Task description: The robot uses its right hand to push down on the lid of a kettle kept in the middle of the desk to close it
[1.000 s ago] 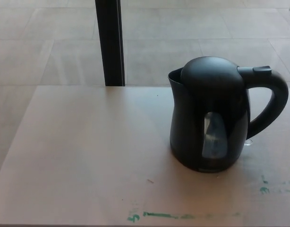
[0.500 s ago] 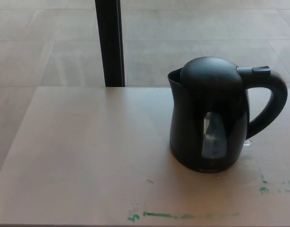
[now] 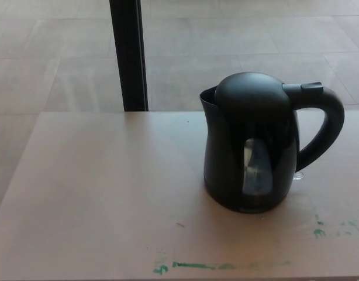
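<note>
Kettle [image 3: 255, 146] stands right of frame centre on desk [image 3: 97, 193], lid [image 3: 251, 93] looks seated flush — closing likely done. You see neither robot hand, so finger state unknown.

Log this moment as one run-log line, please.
kettle: upright on desk | lid: down | handle: right | hands: not in view
</note>
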Motion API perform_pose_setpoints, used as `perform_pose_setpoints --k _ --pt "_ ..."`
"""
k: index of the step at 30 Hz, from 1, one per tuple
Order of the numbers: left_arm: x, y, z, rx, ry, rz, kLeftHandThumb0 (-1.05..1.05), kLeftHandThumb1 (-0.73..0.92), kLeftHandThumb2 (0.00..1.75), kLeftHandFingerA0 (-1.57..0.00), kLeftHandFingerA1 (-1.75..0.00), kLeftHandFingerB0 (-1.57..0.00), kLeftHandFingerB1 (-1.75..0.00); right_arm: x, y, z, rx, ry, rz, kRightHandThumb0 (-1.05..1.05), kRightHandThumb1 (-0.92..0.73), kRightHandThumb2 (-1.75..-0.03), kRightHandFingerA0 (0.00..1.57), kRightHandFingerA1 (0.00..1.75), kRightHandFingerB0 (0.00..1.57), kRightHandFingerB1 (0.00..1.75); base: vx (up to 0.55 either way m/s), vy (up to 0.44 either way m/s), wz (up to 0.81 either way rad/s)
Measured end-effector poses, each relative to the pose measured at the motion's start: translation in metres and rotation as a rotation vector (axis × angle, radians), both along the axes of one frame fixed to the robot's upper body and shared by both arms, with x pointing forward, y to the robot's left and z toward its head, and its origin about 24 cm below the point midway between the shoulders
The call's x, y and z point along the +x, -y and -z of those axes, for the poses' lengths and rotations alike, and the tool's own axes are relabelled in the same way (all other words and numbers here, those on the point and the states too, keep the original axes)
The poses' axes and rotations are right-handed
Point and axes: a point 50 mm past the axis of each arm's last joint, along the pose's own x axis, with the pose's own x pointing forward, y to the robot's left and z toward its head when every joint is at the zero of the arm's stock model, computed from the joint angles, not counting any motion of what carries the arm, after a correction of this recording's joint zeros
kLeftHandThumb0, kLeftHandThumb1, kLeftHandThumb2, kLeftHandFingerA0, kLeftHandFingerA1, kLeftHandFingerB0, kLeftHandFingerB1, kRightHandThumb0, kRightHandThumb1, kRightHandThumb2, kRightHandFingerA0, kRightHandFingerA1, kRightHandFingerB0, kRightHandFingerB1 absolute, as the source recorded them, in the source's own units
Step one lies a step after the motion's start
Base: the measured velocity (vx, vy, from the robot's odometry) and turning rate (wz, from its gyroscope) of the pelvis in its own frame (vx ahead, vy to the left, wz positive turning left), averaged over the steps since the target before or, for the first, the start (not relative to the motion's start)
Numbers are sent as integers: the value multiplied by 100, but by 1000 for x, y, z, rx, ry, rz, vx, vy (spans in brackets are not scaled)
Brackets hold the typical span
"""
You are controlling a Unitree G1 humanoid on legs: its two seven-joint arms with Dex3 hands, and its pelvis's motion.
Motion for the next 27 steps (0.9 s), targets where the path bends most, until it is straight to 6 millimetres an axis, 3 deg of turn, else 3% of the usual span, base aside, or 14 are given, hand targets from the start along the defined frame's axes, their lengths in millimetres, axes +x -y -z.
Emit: perform_pose_setpoints --k 2,3,6,7,8,9,10,11,12,16,23,24,25,27 --pt "0 0 0 -1 0 0 -90 90 69 -53 -47 -41 -40 -12 -5 8 16 -2 36 -82 -77 -65 70 95 51 80 0 0 0" --pt "0 0 0 -1 1 -2 -87 71 110 -44 -57 -33 -51 -16 -7 10 21 5 47 -83 -77 -64 72 95 51 81 0 0 0" --pt "0 0 0 0 4 -7 -84 71 108 -48 -58 -37 -52 -22 -14 16 43 39 80 -82 -76 -64 72 96 50 83 0 0 0" --pt "1 0 0 0 6 -9 -89 91 65 -53 -46 -40 -38 -22 -15 17 48 51 88 -81 -78 -64 70 91 52 80 0 0 0" --pt "1 1 0 0 7 -12 -86 72 110 -46 -57 -36 -52 -22 -16 19 51 53 88 -80 -75 -64 74 91 54 78 0 0 0" --pt "1 1 1 0 8 -12 -86 72 110 -46 -57 -36 -52 -21 -17 20 54 52 86 -80 -75 -64 74 91 54 78 0 0 0" --pt "1 1 1 -2 6 -11 -89 91 68 -53 -47 -41 -40 -21 -19 23 62 47 85 -81 -73 -62 77 88 58 76 0 0 0" --pt "1 2 2 -4 6 -13 -85 69 108 -48 -59 -37 -52 -20 -21 25 65 39 78 -82 -70 -61 78 88 61 76 0 0 0" --pt "0 3 2 -6 8 -16 -88 92 69 -50 -46 -38 -39 -19 -23 27 68 31 70 -80 -70 -61 80 87 62 74 0 0 0" --pt "-2 7 6 -18 0 -13 -90 92 65 -52 -44 -40 -38 -20 -29 35 81 7 49 -79 -64 -58 85 92 67 76 0 0 0" --pt "-9 12 10 -27 -24 -1 -88 90 67 -52 -46 -39 -39 -24 -39 39 102 19 34 -79 -68 -61 85 90 68 74 0 0 0" --pt "-10 12 10 -28 -25 -2 -89 72 110 -49 -59 -36 -52 -25 -39 39 104 15 33 -81 -68 -62 84 90 66 74 0 0 0" --pt "-10 12 10 -28 -25 -3 -89 72 110 -49 -59 -36 -52 -26 -40 39 106 12 32 -81 -68 -62 84 90 66 74 0 0 0" --pt "-8 13 11 -28 -21 -3 -90 92 68 -53 -47 -44 -41 -24 -41 39 105 13 21 -78 -68 -61 82 89 64 74 0 0 0"
